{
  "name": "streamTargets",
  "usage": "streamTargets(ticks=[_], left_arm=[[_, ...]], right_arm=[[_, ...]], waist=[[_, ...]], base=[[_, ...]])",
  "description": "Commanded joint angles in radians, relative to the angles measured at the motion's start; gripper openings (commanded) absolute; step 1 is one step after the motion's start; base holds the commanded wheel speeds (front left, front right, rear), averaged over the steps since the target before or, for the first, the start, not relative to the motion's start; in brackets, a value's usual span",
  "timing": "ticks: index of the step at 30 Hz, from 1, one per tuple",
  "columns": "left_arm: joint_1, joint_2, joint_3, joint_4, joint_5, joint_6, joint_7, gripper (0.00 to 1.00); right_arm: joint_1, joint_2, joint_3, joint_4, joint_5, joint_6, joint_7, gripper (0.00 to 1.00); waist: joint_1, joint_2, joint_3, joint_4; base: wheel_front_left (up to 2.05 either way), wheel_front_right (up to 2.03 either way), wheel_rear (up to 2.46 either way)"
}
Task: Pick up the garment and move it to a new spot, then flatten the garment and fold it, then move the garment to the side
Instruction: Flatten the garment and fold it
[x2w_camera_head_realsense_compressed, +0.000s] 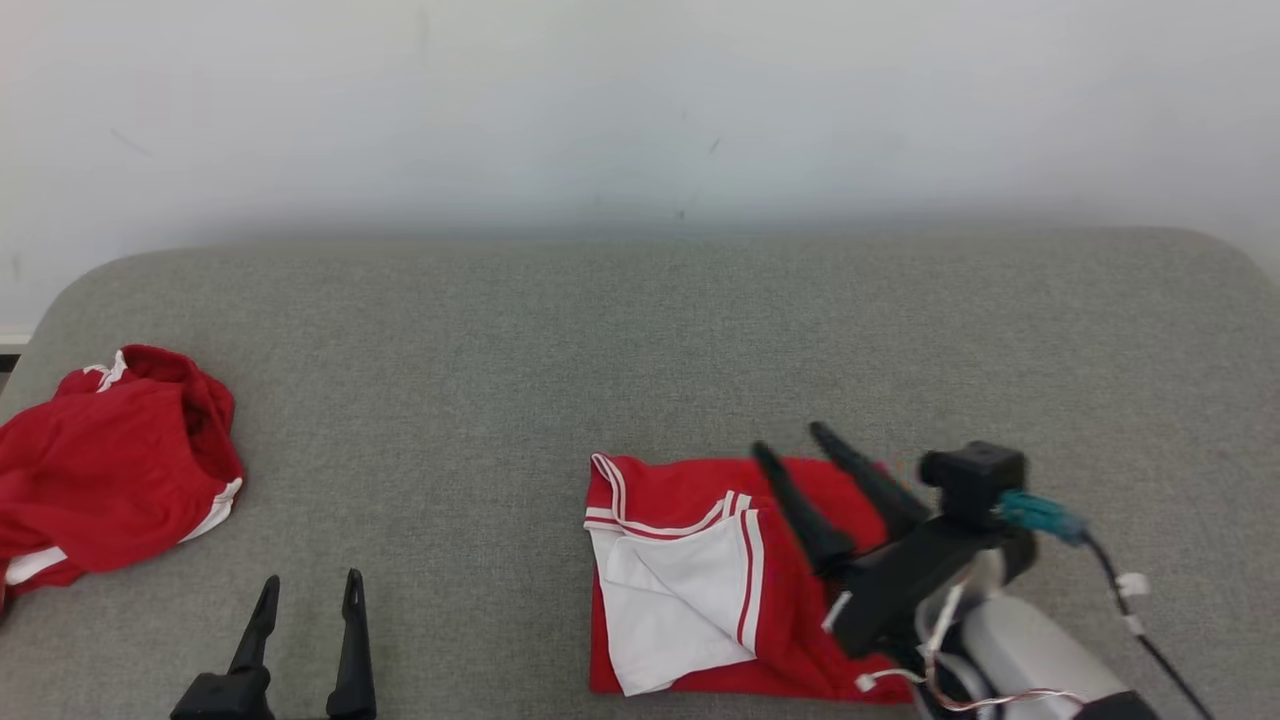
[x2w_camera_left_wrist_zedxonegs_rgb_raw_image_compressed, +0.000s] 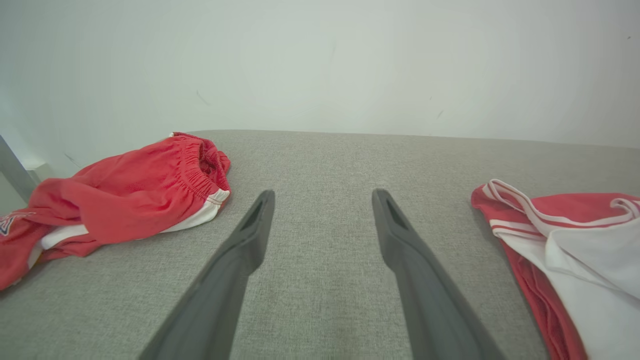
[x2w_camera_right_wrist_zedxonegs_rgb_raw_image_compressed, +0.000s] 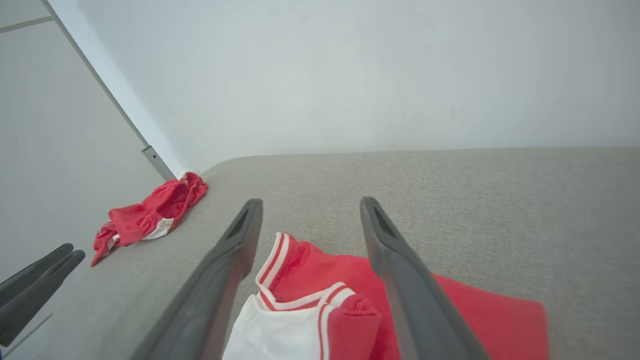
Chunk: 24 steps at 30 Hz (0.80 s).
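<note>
We see the folded garment (x2w_camera_head_realsense_compressed: 690, 560), red with white panels and striped trim, lying flat on the grey padded surface (x2w_camera_head_realsense_compressed: 640, 330), right of centre and near its front edge. The right gripper (x2w_camera_head_realsense_compressed: 790, 440) hovers over the garment's right half with its 2 fingers spread apart and nothing between them. In the right wrist view, the right gripper (x2w_camera_right_wrist_zedxonegs_rgb_raw_image_compressed: 311, 201) frames the garment's (x2w_camera_right_wrist_zedxonegs_rgb_raw_image_compressed: 300, 270) striped corner. The left gripper (x2w_camera_head_realsense_compressed: 311, 582) sits at the lower left over bare fabric, fingers likewise parted and empty, well apart from the garment. A second piece, crumpled red shorts (x2w_camera_head_realsense_compressed: 110, 460), lies at the surface's far left edge. A pale wall (x2w_camera_head_realsense_compressed: 640, 100) stands behind.
</note>
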<state>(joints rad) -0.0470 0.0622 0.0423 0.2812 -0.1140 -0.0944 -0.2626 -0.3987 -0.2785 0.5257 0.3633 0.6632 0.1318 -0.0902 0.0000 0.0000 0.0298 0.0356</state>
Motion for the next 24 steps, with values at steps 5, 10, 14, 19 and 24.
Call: streamTargets(ticks=[5, 10, 14, 19, 24], left_arm=[[0.027, 0.002, 0.023, -0.012, 0.008, -0.003, -0.003, 1.00], [0.028, 0.000, 0.035, -0.019, 0.010, -0.006, -0.003, 1.00], [0.016, -0.003, 0.033, -0.018, 0.013, -0.008, -0.003, 1.00], [0.002, -0.005, 0.025, -0.014, 0.018, -0.011, -0.003, 1.00], [-0.008, -0.005, 0.024, -0.009, 0.022, -0.016, -0.003, 1.00]], right_arm=[[0.073, -0.068, -0.091, -0.029, 0.012, -0.002, 0.008, 1.00], [0.125, -0.068, -0.125, -0.038, 0.021, -0.002, 0.032, 1.00], [0.127, -0.046, -0.111, -0.022, 0.017, -0.002, 0.044, 1.00], [0.096, -0.012, -0.075, 0.022, 0.020, -0.002, 0.051, 1.00], [0.068, 0.013, -0.035, 0.087, 0.035, -0.002, 0.048, 0.44]], waist=[[0.0000, 0.0000, -0.008, -0.015], [0.0000, 0.0000, -0.003, -0.018], [0.0000, 0.0000, 0.009, -0.010], [0.0000, 0.0000, 0.022, 0.007], [0.0000, 0.0000, 0.031, 0.024]], base=[[0.00, 0.00, 0.00], [0.00, 0.00, 0.00], [0.00, 0.00, 0.00], [0.00, 0.00, 0.00], [0.00, 0.00, 0.00]])
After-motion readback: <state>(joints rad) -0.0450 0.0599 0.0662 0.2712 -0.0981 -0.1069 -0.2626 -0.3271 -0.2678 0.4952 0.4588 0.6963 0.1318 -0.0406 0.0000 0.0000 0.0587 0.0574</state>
